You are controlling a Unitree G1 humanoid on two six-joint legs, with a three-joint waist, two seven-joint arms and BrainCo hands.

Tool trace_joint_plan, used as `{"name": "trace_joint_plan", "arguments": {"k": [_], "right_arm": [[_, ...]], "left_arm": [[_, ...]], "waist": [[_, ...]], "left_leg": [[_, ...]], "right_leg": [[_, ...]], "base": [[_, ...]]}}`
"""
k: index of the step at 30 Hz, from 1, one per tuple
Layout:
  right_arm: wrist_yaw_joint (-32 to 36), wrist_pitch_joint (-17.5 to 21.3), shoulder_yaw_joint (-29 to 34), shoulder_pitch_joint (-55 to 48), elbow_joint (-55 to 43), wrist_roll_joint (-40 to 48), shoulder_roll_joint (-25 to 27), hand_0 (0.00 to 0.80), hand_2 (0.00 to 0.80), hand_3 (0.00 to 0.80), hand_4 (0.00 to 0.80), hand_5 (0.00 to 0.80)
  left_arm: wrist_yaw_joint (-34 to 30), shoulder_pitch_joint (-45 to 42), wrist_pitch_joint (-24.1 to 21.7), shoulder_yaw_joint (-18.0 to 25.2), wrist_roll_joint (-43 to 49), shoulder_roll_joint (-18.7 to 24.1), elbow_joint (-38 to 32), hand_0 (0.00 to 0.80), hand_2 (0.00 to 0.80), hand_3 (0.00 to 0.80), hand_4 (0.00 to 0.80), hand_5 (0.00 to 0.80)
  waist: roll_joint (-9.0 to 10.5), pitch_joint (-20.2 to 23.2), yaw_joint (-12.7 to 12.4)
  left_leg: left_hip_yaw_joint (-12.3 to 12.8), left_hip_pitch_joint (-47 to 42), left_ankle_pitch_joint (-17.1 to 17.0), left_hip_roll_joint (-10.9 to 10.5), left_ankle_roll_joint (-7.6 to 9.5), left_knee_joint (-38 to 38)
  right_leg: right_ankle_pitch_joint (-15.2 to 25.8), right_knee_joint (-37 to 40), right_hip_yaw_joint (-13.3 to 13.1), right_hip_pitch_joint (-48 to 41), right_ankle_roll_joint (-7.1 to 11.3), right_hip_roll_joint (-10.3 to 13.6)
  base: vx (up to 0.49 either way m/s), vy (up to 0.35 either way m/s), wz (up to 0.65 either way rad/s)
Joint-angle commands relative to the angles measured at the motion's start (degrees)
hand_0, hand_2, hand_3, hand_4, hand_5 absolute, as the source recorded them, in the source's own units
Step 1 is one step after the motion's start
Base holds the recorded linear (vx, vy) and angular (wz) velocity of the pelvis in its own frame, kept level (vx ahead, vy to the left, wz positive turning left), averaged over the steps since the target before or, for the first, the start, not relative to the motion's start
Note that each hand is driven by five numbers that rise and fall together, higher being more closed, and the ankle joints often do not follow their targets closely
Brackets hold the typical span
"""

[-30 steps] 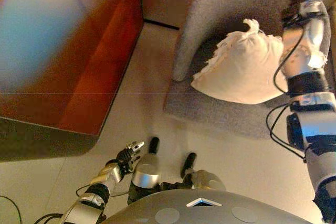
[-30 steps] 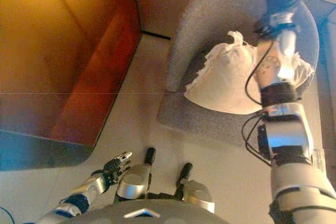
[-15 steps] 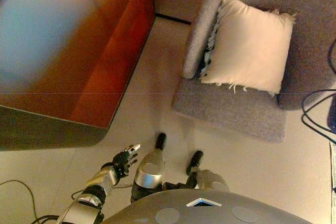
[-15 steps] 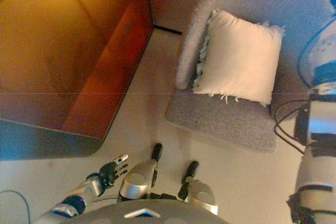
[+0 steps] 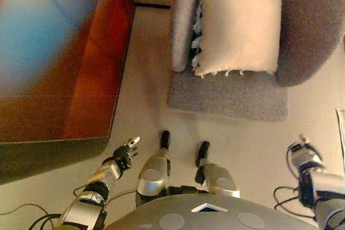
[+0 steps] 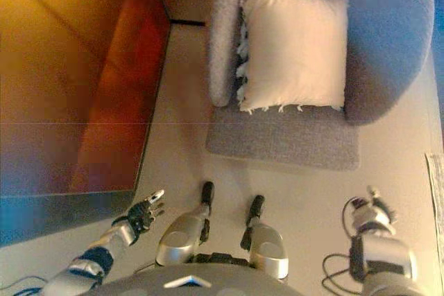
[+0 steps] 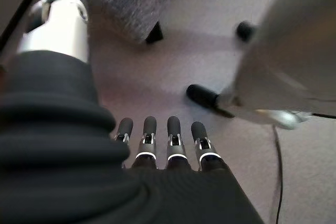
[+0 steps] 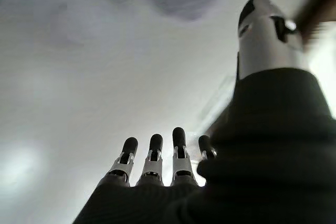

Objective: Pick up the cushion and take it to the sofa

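Observation:
A cream cushion (image 5: 239,24) with fringed edges lies flat on the seat of a grey upholstered sofa chair (image 5: 229,98), leaning towards its left arm. It also shows in the right eye view (image 6: 294,48). My left hand (image 5: 123,154) hangs low at my left side over the floor, fingers straight and empty; its own view shows the fingers (image 7: 160,137) extended over bare floor. My right hand (image 5: 303,156) hangs low at my right side, away from the cushion, fingers (image 8: 165,158) straight and holding nothing.
A large reddish-brown wooden cabinet (image 5: 64,68) stands on the left, close to the sofa's left arm (image 5: 182,20). Pale floor (image 5: 145,106) runs between cabinet and sofa and in front of the seat. A pale rug edge (image 5: 340,127) shows at the far right.
One second ago my right hand held the cushion over the seat. It let go; the cushion now lies flat on the sofa and the right arm has dropped to my side. The camera shifted.

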State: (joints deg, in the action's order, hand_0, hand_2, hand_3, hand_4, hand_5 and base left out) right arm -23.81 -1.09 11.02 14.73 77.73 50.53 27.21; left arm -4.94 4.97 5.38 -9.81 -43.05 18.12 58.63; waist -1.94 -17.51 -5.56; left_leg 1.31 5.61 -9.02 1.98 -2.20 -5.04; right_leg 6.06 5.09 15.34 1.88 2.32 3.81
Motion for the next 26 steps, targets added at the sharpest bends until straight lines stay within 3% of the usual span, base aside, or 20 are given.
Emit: {"name": "trace_joint_plan", "arguments": {"k": [1, 4, 9, 15, 26], "right_arm": [[7.37, -4.13, -5.89, -3.69, -0.04, -8.08, -2.1, 0.0, 0.0, 0.0, 0.0, 0.0], [13.4, -8.16, -8.53, -9.48, 1.55, -15.95, -6.91, 0.0, 0.0, 0.0, 0.0, 0.0], [19.82, -11.05, -12.36, -13.61, 2.57, -25.27, -12.73, 0.0, 0.0, 0.0, 0.0, 0.0], [19.38, -10.22, -14.28, -13.95, 1.19, -28.59, -15.18, 0.0, 0.0, 0.0, 0.0, 0.0], [19.44, -10.79, -16.35, -14.78, 0.72, -31.06, -16.0, 0.0, 0.0, 0.0, 0.0, 0.0]], "left_arm": [[5.43, -0.96, 3.03, 1.94, 9.37, 0.23, 6.12, 0.0, 0.0, 0.0, 0.0, 0.0], [5.29, -3.24, 3.5, 5.41, 13.55, -0.82, 12.06, 0.0, 0.0, 0.0, 0.0, 0.0], [6.19, -5.58, 6.03, 8.65, 18.8, -3.55, 18.23, 0.0, 0.0, 0.0, 0.0, 0.0], [6.95, -5.48, 6.5, 7.17, 18.37, -5.74, 19.19, 0.0, 0.0, 0.0, 0.0, 0.0], [8.32, -4.38, 8.97, 3.98, 14.37, -6.74, 19.18, 0.0, 0.0, 0.0, 0.0, 0.0]], "waist": [[2.7, 1.97, -0.57], [3.43, 4.77, 0.8], [3.73, 9.08, 2.74], [3.59, 11.13, 4.19], [3.55, 12.15, 4.41]], "left_leg": [[1.38, -3.07, 12.61, -0.81, -0.11, 5.07], [2.41, -5.81, 12.94, -0.82, 0.19, 4.5], [3.95, -10.45, 13.78, -1.09, 0.59, 3.5], [4.81, -13.08, 14.39, -1.19, 0.84, 2.88], [4.27, -14.52, 14.01, -1.08, 0.87, 1.81]], "right_leg": [[-3.23, -2.69, -2.36, 0.27, 4.29, 5.4], [-4.02, -3.16, -3.54, -1.23, 3.85, 4.9], [-5.09, -2.97, -5.99, -4.73, 3.09, 3.8], [-6.01, -2.91, -7.38, -6.99, 2.85, 3.14], [-6.77, -3.14, -6.81, -8.71, 2.92, 2.71]], "base": [[0.036, 0.026, -0.12], [0.102, 0.05, -0.08], [0.134, 0.053, -0.2], [0.016, 0.037, -0.21], [0.002, 0.004, -0.02]]}}
